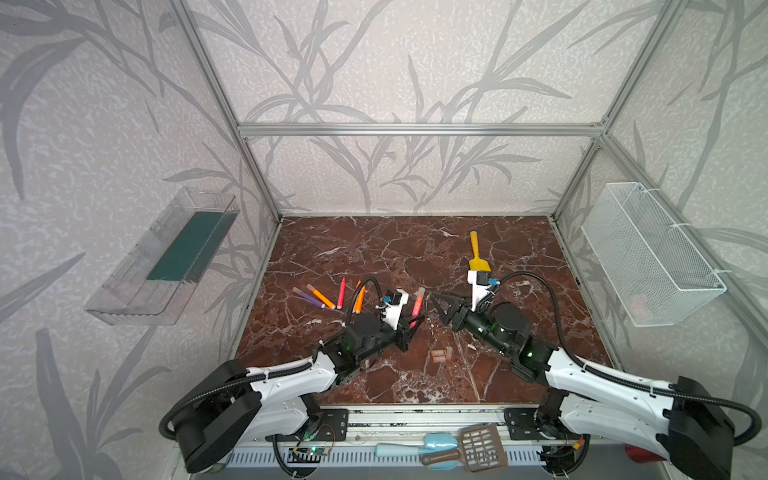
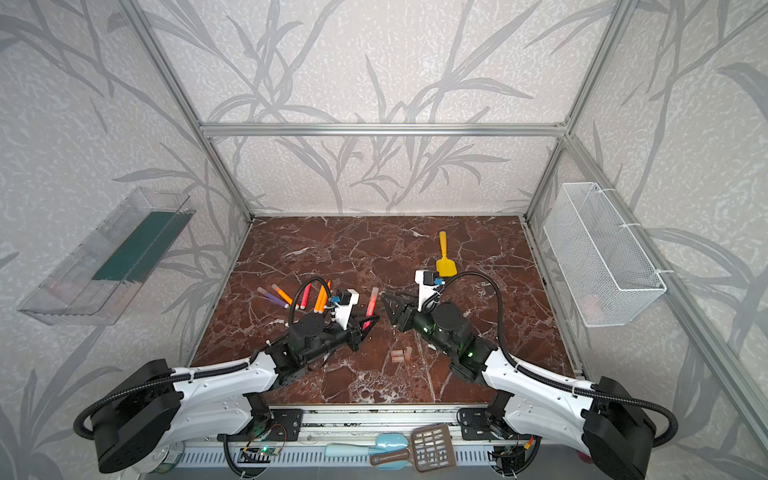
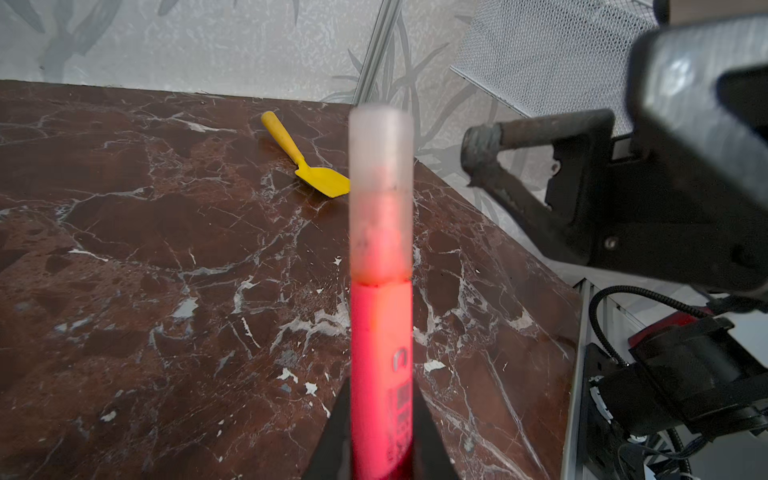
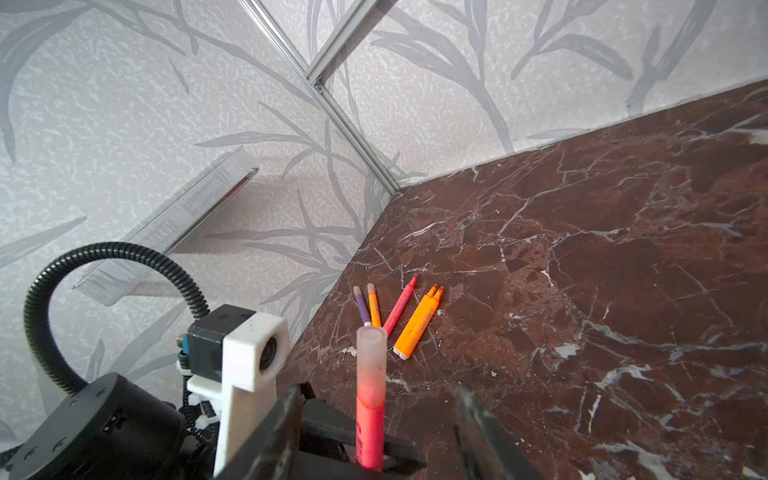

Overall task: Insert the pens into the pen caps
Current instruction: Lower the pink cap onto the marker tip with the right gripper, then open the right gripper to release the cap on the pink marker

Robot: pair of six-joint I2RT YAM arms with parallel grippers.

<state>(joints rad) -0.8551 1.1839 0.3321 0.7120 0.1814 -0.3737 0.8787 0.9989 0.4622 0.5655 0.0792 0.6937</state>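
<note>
My left gripper (image 1: 415,322) (image 3: 381,436) is shut on a red-pink pen (image 1: 417,307) (image 3: 381,353) that points up and away from it. A pale translucent pen cap (image 1: 421,291) (image 3: 381,187) (image 4: 371,365) sits on the pen's far end. My right gripper (image 1: 439,308) (image 4: 378,392) stands open just right of that capped end, its fingers (image 3: 478,145) well apart from it on both sides. Further left lie a purple pen (image 1: 309,297) and an orange pen (image 1: 322,296) with pale caps on, a red-pink pen (image 1: 341,293) and two orange pens (image 1: 359,299). Loose pen caps (image 1: 440,355) lie near the front middle.
A yellow toy shovel (image 1: 475,253) lies behind the right arm. A white wire basket (image 1: 652,253) hangs on the right wall and a clear tray (image 1: 166,257) on the left wall. Scoops (image 1: 457,449) rest on the front rail, off the marble table (image 1: 374,249).
</note>
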